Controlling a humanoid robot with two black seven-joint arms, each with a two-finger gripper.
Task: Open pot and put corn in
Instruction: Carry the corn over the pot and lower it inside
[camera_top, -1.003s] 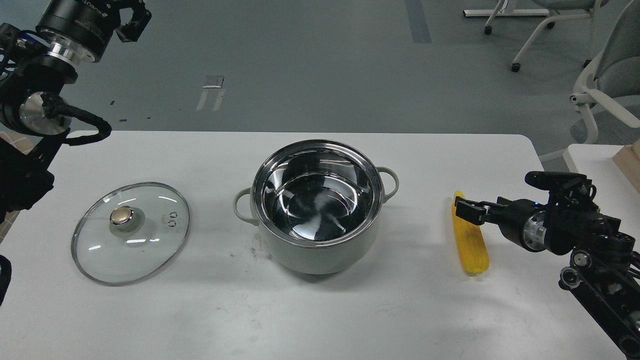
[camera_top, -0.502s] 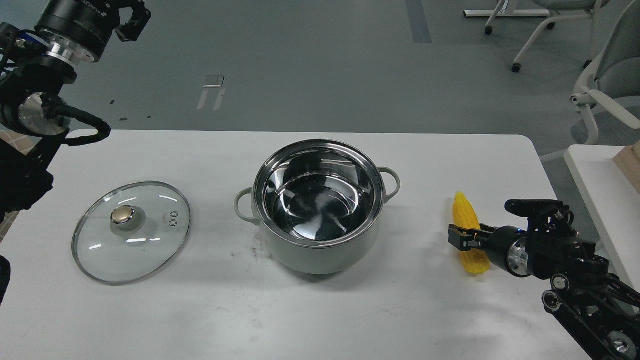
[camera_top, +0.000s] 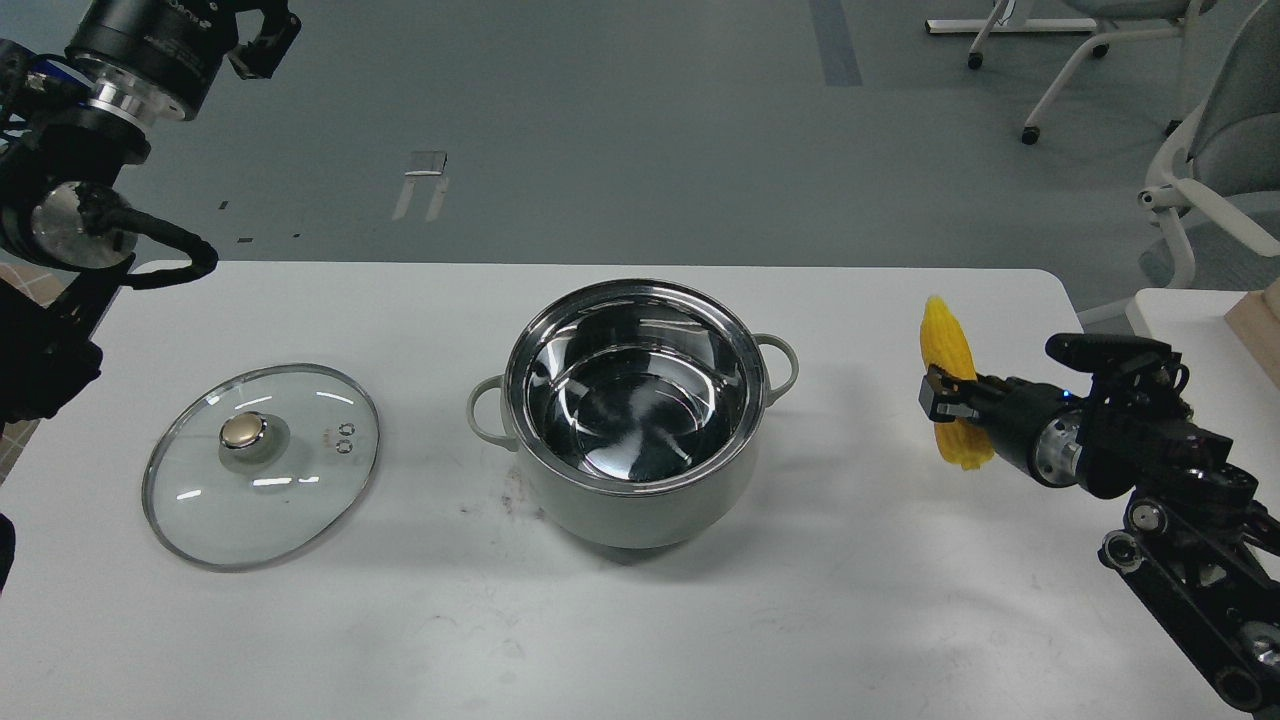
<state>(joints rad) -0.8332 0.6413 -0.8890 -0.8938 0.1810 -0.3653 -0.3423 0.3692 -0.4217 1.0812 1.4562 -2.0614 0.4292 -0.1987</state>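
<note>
White table (camera_top: 850, 600) bears open pot (camera_top: 637, 415) at centre. Right gripper (camera_top: 945, 400) pinches corn (camera_top: 950, 350) mid-cob, raised right of pot. Advise: carry over rim, tilt tip down, release low. Left gripper (camera_top: 255, 35): finger state unclear.

The only lettering in view is a short run of white capitals printed around the black cylindrical wrist housing of the left arm (camera_top: 150, 35), seen high above the far left corner of the worktop (camera_top: 640, 620). The letters are small, curved and partly cut off by the picture's top edge, so the word cannot be read. Nothing else visible carries a legible label, brand, number or sign.
</note>
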